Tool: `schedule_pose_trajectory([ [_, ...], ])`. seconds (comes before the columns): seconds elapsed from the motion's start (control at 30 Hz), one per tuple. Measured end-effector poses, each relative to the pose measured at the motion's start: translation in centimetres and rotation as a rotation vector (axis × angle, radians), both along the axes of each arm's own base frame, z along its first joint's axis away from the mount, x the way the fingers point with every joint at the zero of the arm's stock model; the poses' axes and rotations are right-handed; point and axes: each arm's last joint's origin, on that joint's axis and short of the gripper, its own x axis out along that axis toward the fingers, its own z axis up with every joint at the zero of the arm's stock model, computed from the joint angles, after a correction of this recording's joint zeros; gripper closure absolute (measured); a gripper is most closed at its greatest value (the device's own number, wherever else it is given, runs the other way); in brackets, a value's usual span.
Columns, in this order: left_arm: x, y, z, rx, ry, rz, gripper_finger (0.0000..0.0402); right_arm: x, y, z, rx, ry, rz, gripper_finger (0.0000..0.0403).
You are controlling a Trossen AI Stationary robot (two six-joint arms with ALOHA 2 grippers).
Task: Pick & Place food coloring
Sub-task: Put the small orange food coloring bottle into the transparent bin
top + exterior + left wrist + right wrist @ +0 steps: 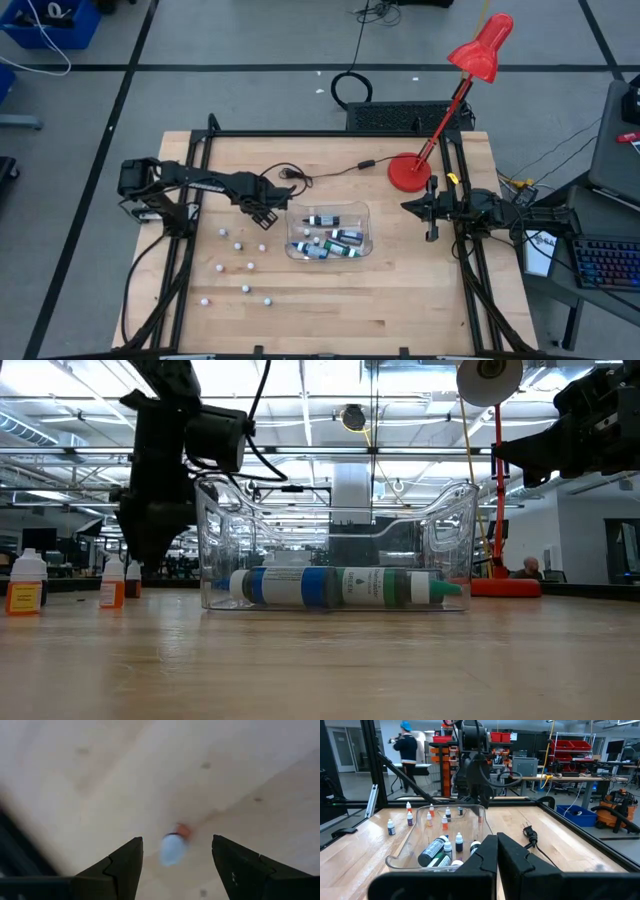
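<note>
Several tiny white-capped food coloring bottles (238,245) stand upright on the wooden table, left of and nearer than a clear plastic tub (328,232). More bottles lie on their sides in the tub (340,587). My left gripper (262,212) hovers open by the tub's left end. In the left wrist view its fingers (122,865) stand on either side of one orange-bodied, white-capped bottle (174,848) below, apart from it. My right gripper (432,215) waits shut on the right, off the table, pointing at the tub (440,845).
A red desk lamp (410,172) stands at the far right, its black cord (330,172) running along the far side. A black metal frame (190,200) borders the table. A person (409,745) stands in the room beyond. Bare wood (350,300) lies near the front edge.
</note>
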Motion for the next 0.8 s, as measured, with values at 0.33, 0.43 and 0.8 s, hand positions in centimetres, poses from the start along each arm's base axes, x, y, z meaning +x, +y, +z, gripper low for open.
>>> schedule_pose_trajectory([
  [0.33, -0.51, 0.44, -0.4, -0.03, 0.025, 0.004, 0.0163, 0.0, 0.0, 0.0, 0.0, 0.0, 0.0, 0.0403],
  [0.43, -0.71, 0.5, -0.38, -0.035, 0.044, 0.009, 0.0163, 0.0, 0.0, 0.0, 0.0, 0.0, 0.0, 0.0403],
  [0.8, -0.65, 0.41, -0.4, -0.058, 0.034, 0.015, 0.0163, 0.0, 0.0, 0.0, 0.0, 0.0, 0.0, 0.0403],
])
